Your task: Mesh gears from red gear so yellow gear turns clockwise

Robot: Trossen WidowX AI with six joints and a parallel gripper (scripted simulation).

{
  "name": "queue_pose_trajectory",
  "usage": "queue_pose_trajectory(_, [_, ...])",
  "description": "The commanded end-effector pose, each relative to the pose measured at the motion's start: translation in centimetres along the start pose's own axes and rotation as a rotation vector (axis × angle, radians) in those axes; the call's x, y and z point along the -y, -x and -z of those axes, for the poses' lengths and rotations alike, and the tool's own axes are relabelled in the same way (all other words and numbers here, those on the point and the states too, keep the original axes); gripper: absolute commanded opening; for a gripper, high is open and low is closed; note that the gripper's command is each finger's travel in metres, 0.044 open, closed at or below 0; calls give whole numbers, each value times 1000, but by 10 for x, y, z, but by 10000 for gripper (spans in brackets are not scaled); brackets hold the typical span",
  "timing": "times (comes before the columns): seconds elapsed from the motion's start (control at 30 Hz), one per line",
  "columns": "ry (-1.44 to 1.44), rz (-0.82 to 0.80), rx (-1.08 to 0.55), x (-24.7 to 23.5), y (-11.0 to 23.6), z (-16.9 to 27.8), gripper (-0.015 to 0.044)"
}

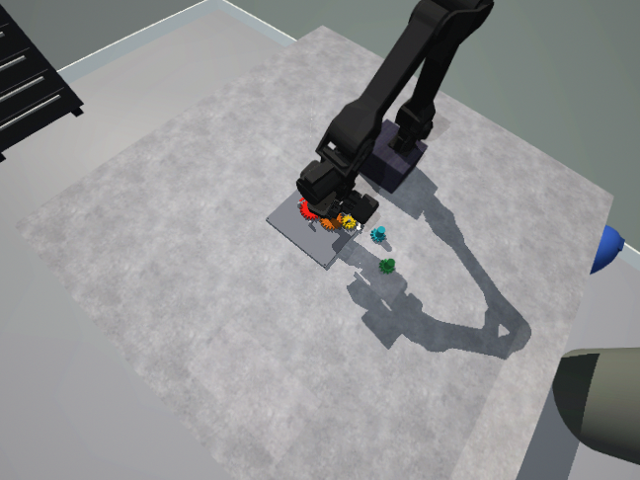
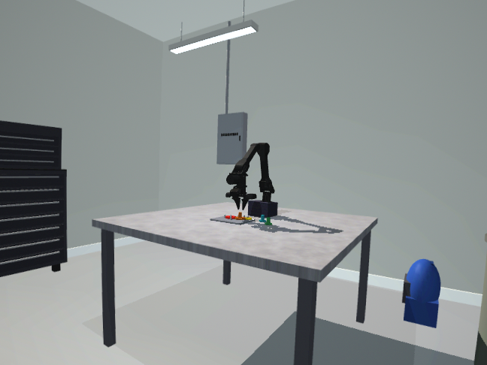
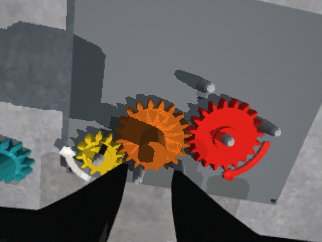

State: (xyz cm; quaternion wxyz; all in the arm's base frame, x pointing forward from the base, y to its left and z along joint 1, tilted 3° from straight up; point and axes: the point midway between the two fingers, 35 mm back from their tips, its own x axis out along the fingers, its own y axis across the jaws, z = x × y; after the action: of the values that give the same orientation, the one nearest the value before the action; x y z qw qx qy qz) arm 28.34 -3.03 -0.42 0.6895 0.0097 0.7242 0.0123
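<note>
Tabletop [image 1: 206,309] [image 2: 236,239]: carries the whole job. Arm [image 1: 387,87] [image 2: 248,158] reaches over the grey board [image 1: 304,242] [image 2: 218,219] [image 3: 250,45], its jaws pointing down, parted a modest way, nothing between them. Tips look to be just above the hub of the orange gear [image 1: 327,222] [image 2: 240,215] [image 3: 170,130].

Orange sits on the board between the red gear [image 1: 308,210] [image 2: 229,217] [image 3: 215,145] and the smaller yellow gear [image 1: 349,223] [image 2: 248,218] [image 3: 90,152], teeth apparently meeting both. Teal gear [image 1: 378,235] [image 2: 262,218] [image 3: 10,160] and green gear [image 1: 386,266] [image 2: 268,221] stand off the board; likely not needed, since one idler turns yellow the way red goes.

Step in hand, my reading: release and retreat. Widen evenly, rise straight, no sideways drift until well over the hub; a dragged finger could tip orange or unseat it. Flatness hard to confirm from here; if it rides high, press on the hub squarely. Leave the bare pegs [image 3: 209,88] alone: a second gear there could jam the train.
</note>
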Motion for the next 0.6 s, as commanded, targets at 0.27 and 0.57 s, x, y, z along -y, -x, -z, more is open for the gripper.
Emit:
queue_pose_trajectory(0.27, [0,3,22,0,66,2,298])
queue_pose_trajectory(0.57, [0,3,22,0,66,2,440])
